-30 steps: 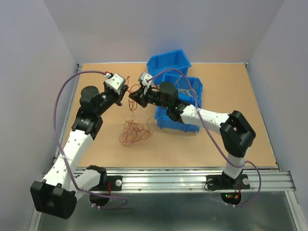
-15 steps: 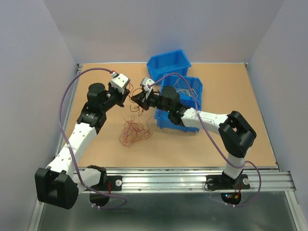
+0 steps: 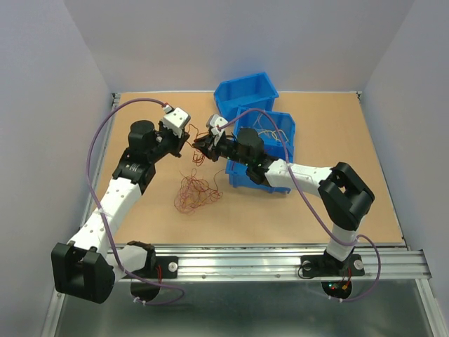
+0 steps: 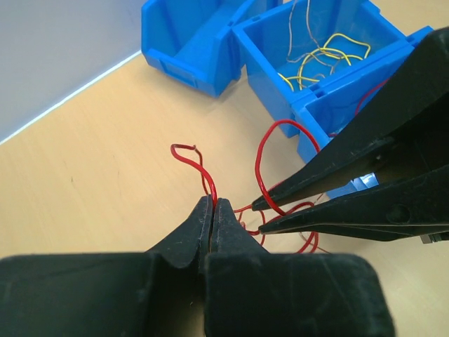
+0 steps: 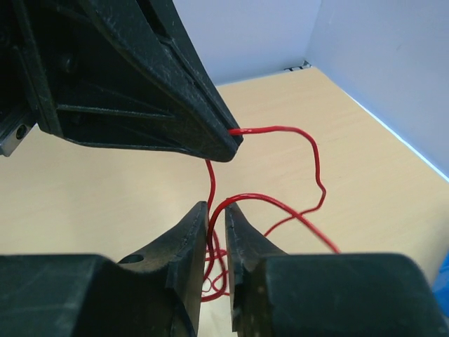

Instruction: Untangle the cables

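Nearly tip to tip: one red wire runs between my two pincers.
My left pincer clamps it; my right pincer, just beside, stands slightly parted around the same strand.

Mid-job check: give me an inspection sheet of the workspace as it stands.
Surface: tan tabletop.
Job's things: cable tangle on the tabletop; red cable held aloft; yellow cables in a blue bin.
Clutter: second blue bin behind it.
End effectors: left end effector shut on the red cable; right end effector slightly open around it.
Cables: purple arm cords loop clear of the tangle.
Surroundings: grey walls; nothing else seen.
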